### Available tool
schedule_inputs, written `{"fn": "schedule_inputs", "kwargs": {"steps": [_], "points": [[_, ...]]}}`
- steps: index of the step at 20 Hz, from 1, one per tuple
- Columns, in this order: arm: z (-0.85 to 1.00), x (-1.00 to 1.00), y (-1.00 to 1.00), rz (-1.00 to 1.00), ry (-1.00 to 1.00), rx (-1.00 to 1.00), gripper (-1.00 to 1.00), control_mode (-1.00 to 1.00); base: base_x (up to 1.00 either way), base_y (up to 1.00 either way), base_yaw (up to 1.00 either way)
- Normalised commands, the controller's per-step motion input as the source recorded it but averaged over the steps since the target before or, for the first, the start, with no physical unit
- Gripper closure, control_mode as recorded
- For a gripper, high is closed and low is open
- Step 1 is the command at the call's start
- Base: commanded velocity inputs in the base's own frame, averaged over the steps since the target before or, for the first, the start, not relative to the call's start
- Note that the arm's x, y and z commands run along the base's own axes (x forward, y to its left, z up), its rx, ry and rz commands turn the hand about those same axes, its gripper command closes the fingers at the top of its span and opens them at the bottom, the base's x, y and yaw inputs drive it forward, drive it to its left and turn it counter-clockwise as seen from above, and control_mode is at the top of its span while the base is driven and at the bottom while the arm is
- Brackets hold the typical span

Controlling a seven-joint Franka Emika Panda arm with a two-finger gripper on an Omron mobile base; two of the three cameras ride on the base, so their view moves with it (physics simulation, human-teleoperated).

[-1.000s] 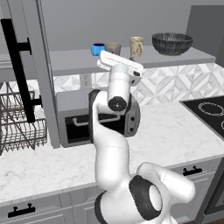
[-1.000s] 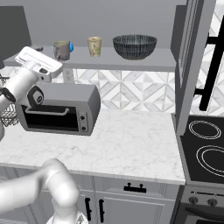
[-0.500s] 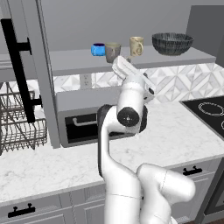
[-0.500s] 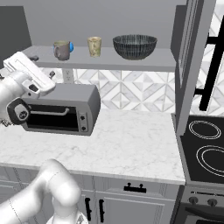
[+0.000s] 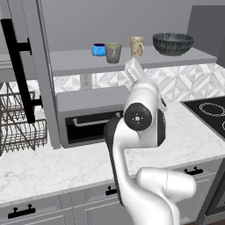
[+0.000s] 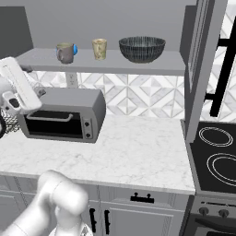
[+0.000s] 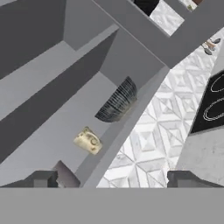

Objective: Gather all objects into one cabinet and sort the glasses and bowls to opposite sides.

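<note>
On the cabinet shelf (image 5: 74,59) stand a small blue bowl (image 5: 98,49), a grey-taupe mug (image 5: 113,52), a cream mug (image 5: 137,46) and a wide dark ribbed bowl (image 5: 173,43). In the right view they line up from the left as grey mug (image 6: 65,52), blue bowl (image 6: 74,49) behind it, cream mug (image 6: 99,49) and dark bowl (image 6: 142,49). My gripper (image 7: 114,180) is open and holds nothing. It points up at the shelf from below its front edge. The hand view shows the dark bowl (image 7: 117,103), cream mug (image 7: 88,140) and grey mug (image 7: 65,174) ahead.
A toaster oven (image 5: 88,116) sits on the marble counter (image 6: 138,147) under the shelf. The open cabinet door with its black bar handle (image 5: 19,70) hangs at the left above a wire dish rack (image 5: 19,127). A stove (image 6: 219,152) lies at the right.
The arm has swung right and nearer the cameras, its elbow now in front of the toaster oven. The dishes on the shelf have not moved.
</note>
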Motion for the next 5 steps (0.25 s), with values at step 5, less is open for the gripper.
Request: {"fn": "schedule_inputs", "kwargs": {"steps": [5], "points": [[0.10, -0.43, -0.38, -0.01, 0.05, 0.48, -1.00, -1.00, 0.00, 0.00, 0.00]]}}
